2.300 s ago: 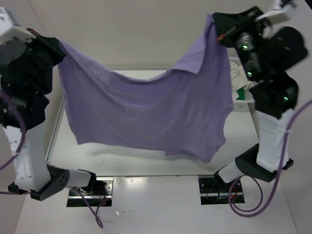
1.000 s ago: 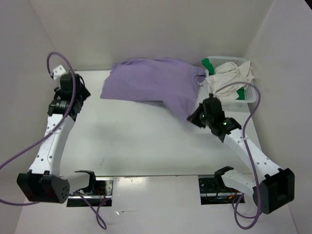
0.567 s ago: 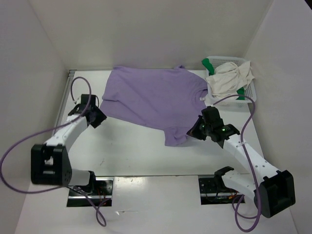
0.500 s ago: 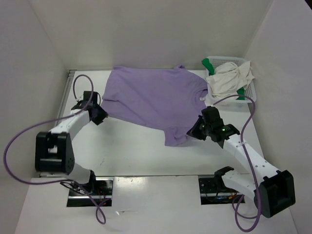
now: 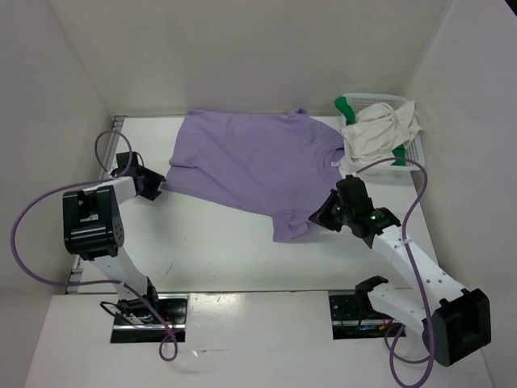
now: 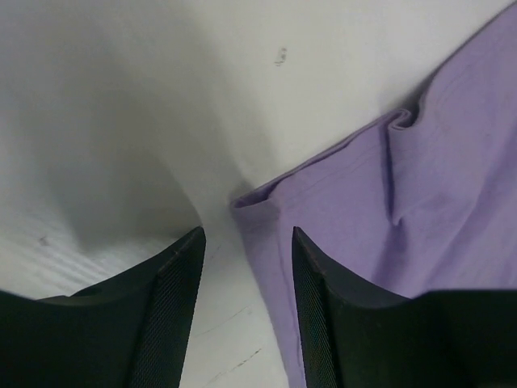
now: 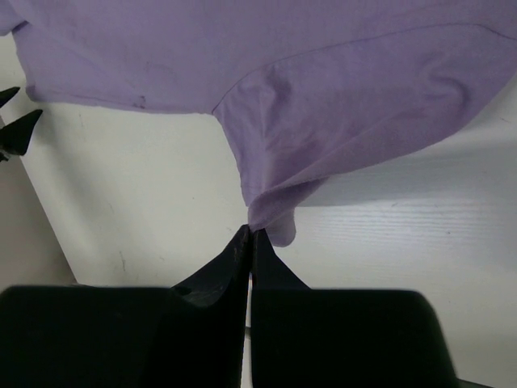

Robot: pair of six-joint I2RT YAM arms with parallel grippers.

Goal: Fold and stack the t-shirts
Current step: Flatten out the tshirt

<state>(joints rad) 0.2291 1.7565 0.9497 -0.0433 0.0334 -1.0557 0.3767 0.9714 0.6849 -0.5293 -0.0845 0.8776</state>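
The lavender t-shirt (image 5: pixel 250 166) lies spread flat on the white table. My right gripper (image 5: pixel 317 220) is shut on a pinched fold of its near right sleeve; in the right wrist view the cloth (image 7: pixel 323 97) rises from the closed tips (image 7: pixel 250 232). My left gripper (image 5: pixel 158 183) is open at the shirt's left hem corner. In the left wrist view that corner (image 6: pixel 363 202) lies on the table between the two black fingers (image 6: pixel 174 299), ungripped. The cream t-shirt (image 5: pixel 380 129) and the green t-shirt (image 5: pixel 345 106) are heaped in the basket at the back right.
The white mesh basket (image 5: pixel 414 166) stands against the right wall. White walls close in the table on the left, back and right. A purple cable (image 5: pixel 32 234) loops beside the left arm.
The shirt, earlier held up between both arms, now lies spread on the table. The left gripper has let go and moved down to the hem corner. The right gripper has moved down.
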